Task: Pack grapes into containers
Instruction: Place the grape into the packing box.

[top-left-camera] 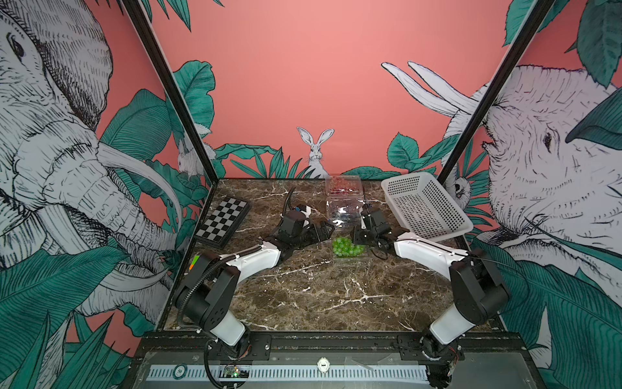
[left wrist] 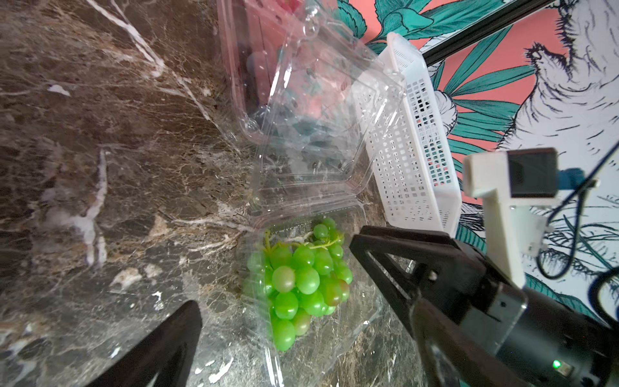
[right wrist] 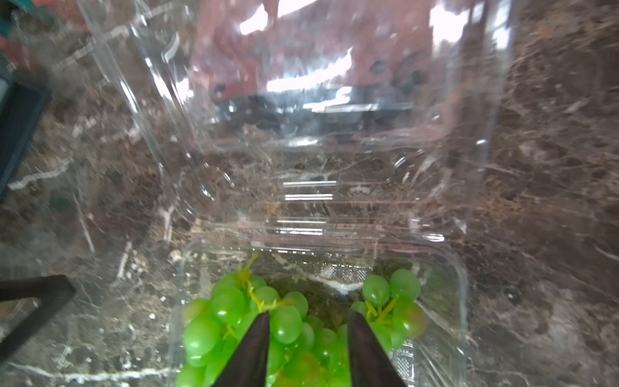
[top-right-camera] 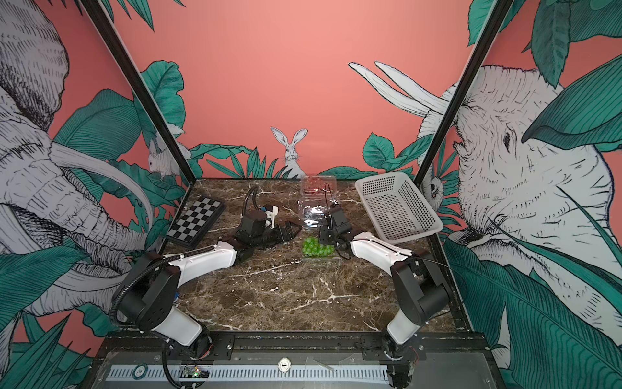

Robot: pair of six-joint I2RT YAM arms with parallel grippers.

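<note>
Two arms meet mid marble table point(top-left-camera: 319, 289). White perforated basket point(top-left-camera: 425, 205) tilts at right rear & chessboard point(top-left-camera: 223, 217) lies far left. Nearer container point(left wrist: 365, 318), w/ lid up behind it, holds green grapes point(top-left-camera: 348, 247): glossy, round, a few blushed red. Right gripper point(right wrist: 308, 315) hovers just over bunch, fingers parted, gripping nothing. Left gripper point(top-left-camera: 327, 230) beside it, spread wide, empty. Rear container point(top-left-camera: 343, 185) shows red fruit, blurry.

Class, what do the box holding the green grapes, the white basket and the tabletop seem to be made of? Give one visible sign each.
Box: thin clear glossy plastic; marble shows through, glare spots. Basket: matt white plastic, likely; regular holes. Tabletop: polished brown marble or a look-alike; white veins.
</note>
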